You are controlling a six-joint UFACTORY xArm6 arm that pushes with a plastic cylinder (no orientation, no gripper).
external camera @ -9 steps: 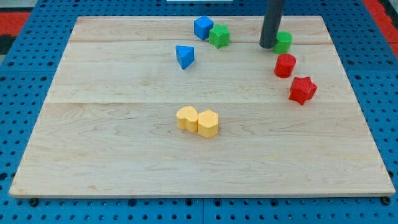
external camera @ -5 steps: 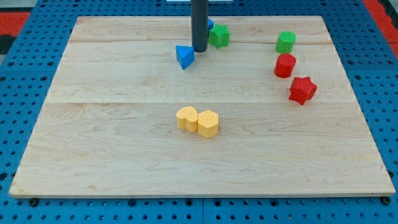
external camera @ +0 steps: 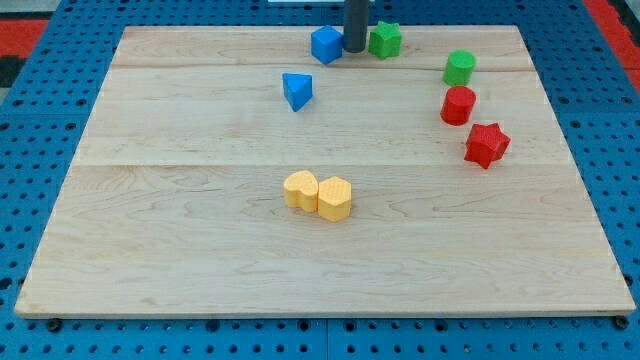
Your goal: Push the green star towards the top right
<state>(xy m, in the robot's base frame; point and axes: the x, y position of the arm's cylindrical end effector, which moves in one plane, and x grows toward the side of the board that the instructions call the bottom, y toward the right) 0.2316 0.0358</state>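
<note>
The green star (external camera: 385,39) lies near the view's top edge of the wooden board (external camera: 200,230), right of centre. My tip (external camera: 354,48) stands just to its left, touching or nearly touching it, between the star and a blue cube (external camera: 326,45). The rod rises out of the view's top.
A blue triangular block (external camera: 296,90) lies below the blue cube. A green cylinder (external camera: 459,68), a red cylinder (external camera: 458,105) and a red star (external camera: 486,145) run down the view's right. Two yellow blocks (external camera: 318,194) touch each other near the centre.
My tip swung from the green cylinder left to the blue blocks, then right and up. The green star has moved right and slightly up, away from the blue cube.
</note>
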